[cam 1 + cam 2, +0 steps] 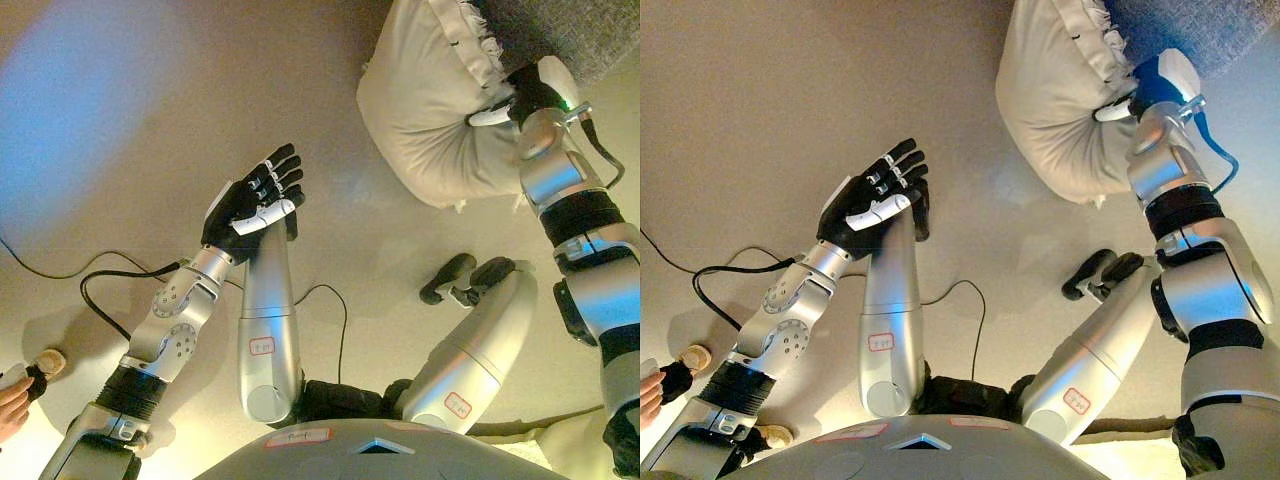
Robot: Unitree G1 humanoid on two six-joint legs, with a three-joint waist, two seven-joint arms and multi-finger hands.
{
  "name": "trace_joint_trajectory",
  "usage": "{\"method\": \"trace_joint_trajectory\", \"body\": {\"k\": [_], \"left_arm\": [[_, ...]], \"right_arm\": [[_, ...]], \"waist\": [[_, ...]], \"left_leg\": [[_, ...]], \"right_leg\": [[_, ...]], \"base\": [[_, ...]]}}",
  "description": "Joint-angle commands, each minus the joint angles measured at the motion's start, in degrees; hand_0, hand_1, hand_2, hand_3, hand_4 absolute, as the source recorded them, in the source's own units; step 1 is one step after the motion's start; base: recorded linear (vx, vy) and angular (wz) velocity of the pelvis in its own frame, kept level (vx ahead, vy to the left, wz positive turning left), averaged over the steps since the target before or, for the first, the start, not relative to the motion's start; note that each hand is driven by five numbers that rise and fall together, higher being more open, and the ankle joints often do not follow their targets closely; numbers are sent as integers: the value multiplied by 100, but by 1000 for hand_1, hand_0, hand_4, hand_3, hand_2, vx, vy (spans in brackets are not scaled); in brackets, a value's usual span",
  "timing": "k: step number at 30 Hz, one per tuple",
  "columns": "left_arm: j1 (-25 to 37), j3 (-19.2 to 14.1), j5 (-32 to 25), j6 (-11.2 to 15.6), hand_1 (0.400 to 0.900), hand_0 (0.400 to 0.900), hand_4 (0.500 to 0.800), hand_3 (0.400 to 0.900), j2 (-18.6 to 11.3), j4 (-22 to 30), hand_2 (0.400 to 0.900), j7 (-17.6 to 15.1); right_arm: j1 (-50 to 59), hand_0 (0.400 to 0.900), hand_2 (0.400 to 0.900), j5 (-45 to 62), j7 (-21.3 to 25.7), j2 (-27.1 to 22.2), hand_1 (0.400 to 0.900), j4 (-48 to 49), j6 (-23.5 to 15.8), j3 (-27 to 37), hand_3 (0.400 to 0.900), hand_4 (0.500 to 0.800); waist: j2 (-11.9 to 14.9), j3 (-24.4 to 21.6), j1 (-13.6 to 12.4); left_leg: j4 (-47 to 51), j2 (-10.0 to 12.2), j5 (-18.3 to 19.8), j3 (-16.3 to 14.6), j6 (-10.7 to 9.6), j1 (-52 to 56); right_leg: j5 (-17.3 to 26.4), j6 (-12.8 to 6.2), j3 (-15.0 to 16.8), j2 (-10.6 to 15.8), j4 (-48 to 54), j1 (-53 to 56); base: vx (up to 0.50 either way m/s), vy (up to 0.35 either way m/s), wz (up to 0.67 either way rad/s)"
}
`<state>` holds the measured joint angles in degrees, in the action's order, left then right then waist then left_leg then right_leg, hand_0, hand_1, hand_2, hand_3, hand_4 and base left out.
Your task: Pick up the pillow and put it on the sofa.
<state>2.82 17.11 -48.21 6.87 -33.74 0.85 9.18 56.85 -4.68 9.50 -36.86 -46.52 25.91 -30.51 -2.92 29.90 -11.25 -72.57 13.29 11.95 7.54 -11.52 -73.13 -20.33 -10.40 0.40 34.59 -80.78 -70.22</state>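
Note:
A cream pillow (430, 100) with a frilled edge is at the upper right, held off the floor against the grey sofa (570, 35) at the top right corner. My right hand (515, 100) is pressed into the pillow's side, with fingers curled into the cloth. My left hand (255, 200) is open and empty, held up over the floor at centre left, apart from the pillow. The same shows in the right eye view: pillow (1065, 95), right hand (1140, 95), left hand (875, 200).
The beige floor (150, 100) fills most of the view. A person's hand (12, 400) beside their dark-clothed leg shows at the lower left edge. A pale cushion corner (560, 440) lies at the lower right.

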Motion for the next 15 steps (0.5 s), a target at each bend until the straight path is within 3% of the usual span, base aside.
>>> {"method": "trace_joint_trajectory", "body": {"k": [1,10,15], "left_arm": [[220,7,-168,525,900,900,800,900,178,345,900,61],[132,-33,-197,669,900,900,800,900,194,385,900,-158],[52,-182,-173,740,900,900,800,900,270,345,900,-700]], "right_arm": [[643,400,400,-78,220,-288,400,-83,-242,113,400,500],[608,400,400,-191,434,-300,400,295,-622,195,400,500],[420,400,400,-475,602,-282,400,855,-884,365,400,500]], "waist": [[-291,-10,-89],[-279,-10,-86],[-221,-10,-53]], "left_leg": [[-355,441,902,230,203,531],[246,559,695,35,218,857],[986,588,420,-135,225,1311]], "right_leg": [[756,129,-21,-42,793,-88],[968,104,-232,-82,1303,256],[1255,68,-446,-202,1942,714]], "base": [[0,0,0],[-9,0,-1],[-27,-19,-3]]}}
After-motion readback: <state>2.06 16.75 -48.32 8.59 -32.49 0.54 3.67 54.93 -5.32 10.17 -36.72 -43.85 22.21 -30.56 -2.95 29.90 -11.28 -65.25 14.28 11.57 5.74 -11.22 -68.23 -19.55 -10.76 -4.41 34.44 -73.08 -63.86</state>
